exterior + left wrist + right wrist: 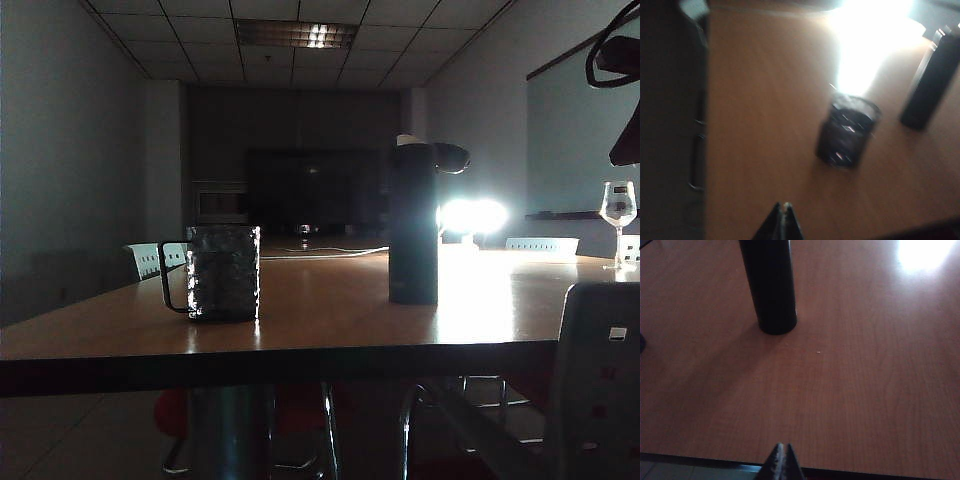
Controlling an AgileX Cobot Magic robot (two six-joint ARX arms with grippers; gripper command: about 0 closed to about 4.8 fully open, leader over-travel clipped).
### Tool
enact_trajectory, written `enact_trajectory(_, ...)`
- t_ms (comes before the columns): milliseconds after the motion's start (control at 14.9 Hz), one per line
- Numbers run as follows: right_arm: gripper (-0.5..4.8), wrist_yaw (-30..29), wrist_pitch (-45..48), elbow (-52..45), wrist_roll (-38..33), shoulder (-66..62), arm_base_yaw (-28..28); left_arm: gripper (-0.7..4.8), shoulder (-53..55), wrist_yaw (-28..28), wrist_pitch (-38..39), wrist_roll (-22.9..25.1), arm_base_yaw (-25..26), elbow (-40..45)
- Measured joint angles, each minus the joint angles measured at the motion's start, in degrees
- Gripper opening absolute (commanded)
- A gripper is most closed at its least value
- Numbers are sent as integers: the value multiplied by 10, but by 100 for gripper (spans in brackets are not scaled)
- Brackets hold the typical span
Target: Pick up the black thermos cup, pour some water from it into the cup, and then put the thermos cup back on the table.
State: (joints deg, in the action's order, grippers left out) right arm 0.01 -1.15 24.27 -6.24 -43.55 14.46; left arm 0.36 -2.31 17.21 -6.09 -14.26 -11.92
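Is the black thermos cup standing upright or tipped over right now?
Upright. The black thermos cup stands on its base on the table, apart from the glass mug; neither hand touches it.

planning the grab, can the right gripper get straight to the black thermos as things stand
Probably yes. The right gripper sits shut above the near table edge, with only bare wood up to the upright black thermos. The glass mug stands well off to the side.

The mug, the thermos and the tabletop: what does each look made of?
The glass mug: clear glass, dimpled wall catching glints. The black thermos cup: opaque, smooth black finish; metal or plastic cannot be told. The table: wood-grain top, glossy, mirroring the lamp glare; possibly laminate.
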Motion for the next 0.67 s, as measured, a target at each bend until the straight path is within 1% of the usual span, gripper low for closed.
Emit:
enact_trajectory(67,-6,0,1,0,0,0,0,-7,0,-15,-14,0,1,7)
enact_trajectory(134,-6,0,0,0,0,0,0,-7,0,-15,-27,-1,18,21)
enact_trajectory(201,-6,0,1,0,0,0,0,-7,0,-9,-43,-12,47,41)
enact_trajectory(268,-6,0,1,0,0,0,0,-7,0,-3,-58,-15,56,53)
enact_trajectory(402,-6,0,1,0,0,0,0,-7,0,23,-85,-15,103,73)
enact_trajectory(536,-6,0,1,0,0,0,0,-7,0,50,-91,-14,147,92)
enact_trajectory(671,-6,0,1,0,0,0,0,-7,0,60,-105,-5,177,115)
